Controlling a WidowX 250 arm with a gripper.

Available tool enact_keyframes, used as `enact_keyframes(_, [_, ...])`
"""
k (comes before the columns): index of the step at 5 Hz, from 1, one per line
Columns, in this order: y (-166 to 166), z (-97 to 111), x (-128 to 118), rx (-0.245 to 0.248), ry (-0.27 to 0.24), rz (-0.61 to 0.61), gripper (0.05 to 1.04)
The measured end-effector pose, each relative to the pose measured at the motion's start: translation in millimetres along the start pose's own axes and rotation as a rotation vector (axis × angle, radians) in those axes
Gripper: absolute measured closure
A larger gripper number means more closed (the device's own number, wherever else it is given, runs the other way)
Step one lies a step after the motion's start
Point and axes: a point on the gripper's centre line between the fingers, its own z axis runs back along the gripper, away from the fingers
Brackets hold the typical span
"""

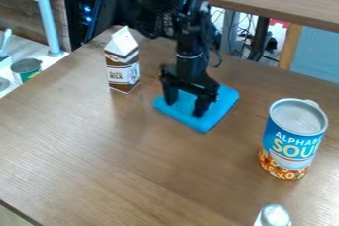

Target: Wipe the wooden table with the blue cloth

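1. The hand [186, 107], fingers spread, hangs over the blue cloth [213, 113] on the desk [142, 163].
2. The milk carton [123, 61] stands nearby.
3. The soup can [293, 138] stands well apart, toward the right edge.

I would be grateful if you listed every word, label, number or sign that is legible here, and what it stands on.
"MILK": on the brown and white carton; its smaller print is too small to read.
"ALPHAB…" and "SOU…": on the large can, running out of sight round its side; the letter shapes lower down are too blurred to be sure.
Small can at left: nothing readable.
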Motion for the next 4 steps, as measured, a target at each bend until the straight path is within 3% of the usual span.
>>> enact_keyframes(1, [1.6,-1.1,7.9,0.011,0.01,0.007,0.081])
enact_keyframes(2, [2.1,-1.2,-6.4,0.013,-0.005,0.011,0.082])
enact_keyframes(4, [19.1,4.0,-77.0,0.012,0.0,0.031,0.083])
